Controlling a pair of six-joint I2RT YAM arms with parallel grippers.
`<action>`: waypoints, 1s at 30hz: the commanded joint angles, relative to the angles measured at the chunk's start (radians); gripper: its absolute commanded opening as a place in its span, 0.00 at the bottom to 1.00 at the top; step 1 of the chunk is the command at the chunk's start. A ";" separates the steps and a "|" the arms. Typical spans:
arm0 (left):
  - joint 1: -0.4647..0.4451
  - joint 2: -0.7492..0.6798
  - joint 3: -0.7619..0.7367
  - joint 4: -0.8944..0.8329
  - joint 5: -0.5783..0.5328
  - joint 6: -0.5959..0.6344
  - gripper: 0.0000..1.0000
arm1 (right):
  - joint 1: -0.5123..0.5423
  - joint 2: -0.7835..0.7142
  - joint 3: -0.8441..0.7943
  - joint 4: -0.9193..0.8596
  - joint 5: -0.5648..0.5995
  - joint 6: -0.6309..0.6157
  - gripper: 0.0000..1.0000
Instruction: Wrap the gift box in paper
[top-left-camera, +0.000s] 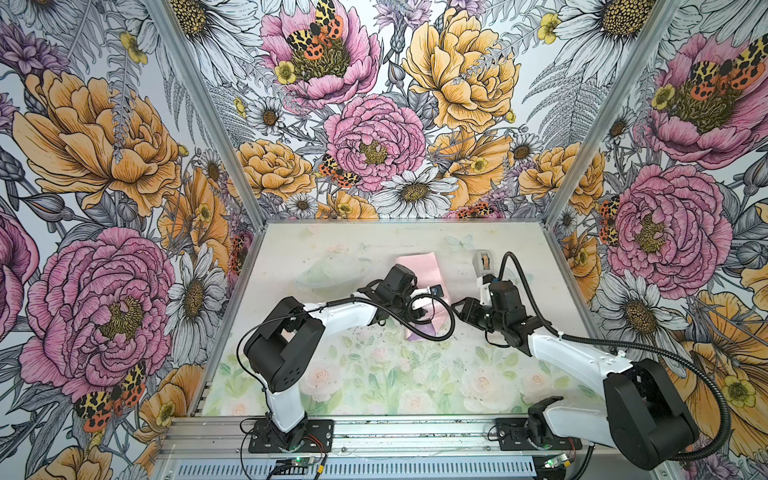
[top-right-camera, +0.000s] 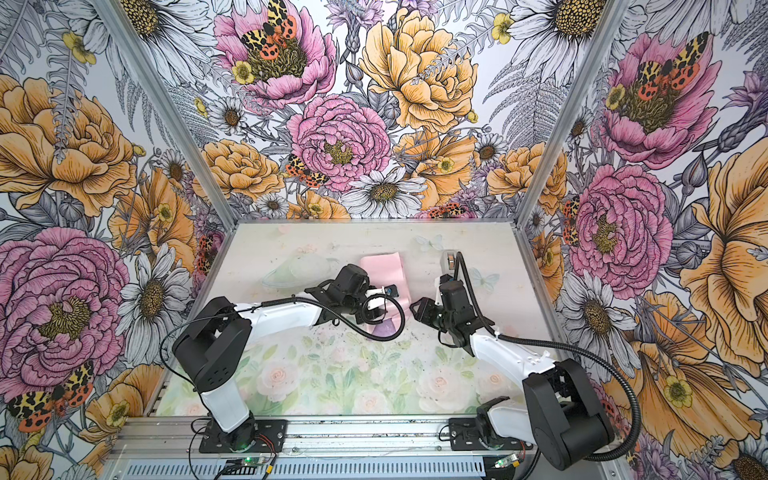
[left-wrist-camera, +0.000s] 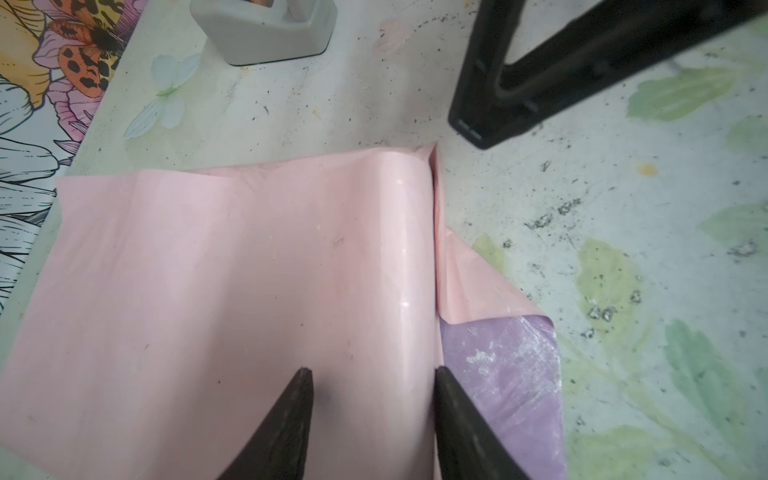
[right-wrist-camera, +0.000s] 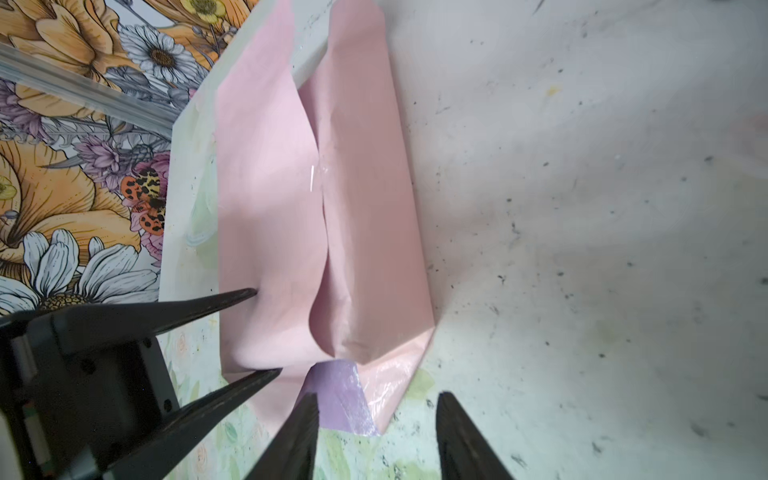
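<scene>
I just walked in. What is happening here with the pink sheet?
Two robot arms are wrapping a gift. The paper is folded over, pink side out, one lilac corner showing. The left claw rests its tips on the fold, jaws apart; a grip cannot be confirmed. The right claw hangs open beside it, holding nothing. The box is not visible.

The paper (left-wrist-camera: 232, 270) is pale pink, its turned-over corner lilac with whitish scuffs. Under it the counter (top-left-camera: 374, 374) is pale, printed with faded pink roses and green leaves, and flecked black. Near the paper the dispenser (left-wrist-camera: 266, 37) is grey. The walls (top-left-camera: 104, 166) carry bold pink, orange and white flowers with orange-black moths.
</scene>
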 joint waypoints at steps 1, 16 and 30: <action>-0.007 0.032 0.000 -0.051 0.043 0.021 0.48 | -0.005 0.054 0.113 -0.068 -0.055 -0.041 0.52; -0.015 0.032 0.026 -0.058 0.049 0.012 0.51 | -0.005 0.240 0.216 -0.162 0.019 -0.124 0.36; -0.024 0.023 0.067 0.024 0.125 -0.080 0.56 | -0.004 0.225 0.190 -0.160 0.056 -0.127 0.30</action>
